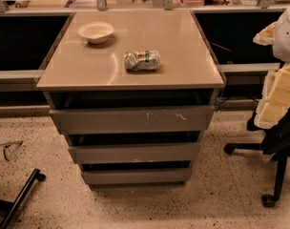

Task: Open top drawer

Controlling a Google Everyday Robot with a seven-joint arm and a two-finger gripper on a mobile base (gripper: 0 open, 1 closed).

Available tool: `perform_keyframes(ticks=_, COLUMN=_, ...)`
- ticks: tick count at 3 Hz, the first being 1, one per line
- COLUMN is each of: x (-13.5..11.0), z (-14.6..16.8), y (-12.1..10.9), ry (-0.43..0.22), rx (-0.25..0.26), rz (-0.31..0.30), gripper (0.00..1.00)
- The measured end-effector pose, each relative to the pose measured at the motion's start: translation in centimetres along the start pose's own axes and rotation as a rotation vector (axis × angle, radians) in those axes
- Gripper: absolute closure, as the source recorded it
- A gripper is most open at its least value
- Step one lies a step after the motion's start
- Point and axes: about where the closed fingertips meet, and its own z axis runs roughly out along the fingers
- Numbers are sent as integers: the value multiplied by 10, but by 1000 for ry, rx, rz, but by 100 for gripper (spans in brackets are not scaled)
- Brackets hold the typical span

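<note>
The top drawer [133, 119] is the widest grey handleless front of the cabinet, just under the tabletop, with small white scratches right of centre. A dark gap runs between its upper edge and the tabletop. Two narrower grey drawer fronts [134, 152] sit below it. My gripper [274, 101], a cream-yellow piece under the white arm [288, 32], hangs at the right edge of the camera view. It is to the right of the cabinet, higher than the tabletop, and touches nothing.
On the beige tabletop [183, 42] stand a white bowl [96, 32] and a drink can. A black office chair base [271, 175] stands on the floor at the right. A black bar [21, 194] lies at the lower left.
</note>
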Motion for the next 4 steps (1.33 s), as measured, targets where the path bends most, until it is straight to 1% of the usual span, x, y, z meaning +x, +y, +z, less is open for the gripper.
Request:
perform_keyframes(ticks=1, x=0, z=0, y=0, ry=0, rx=0, rz=0, gripper=0)
perform_keyframes(ticks=2, x=3, z=21, y=4, ry=-25, rx=-20, rz=19, gripper=0)
perform_keyframes(ticks=3, x=4, z=75, y=21, ry=-63, rx=-89, rz=33, gripper=0)
perform_keyframes(ticks=4, x=4, z=75, y=21, ry=-63, rx=-89, rz=33, gripper=0)
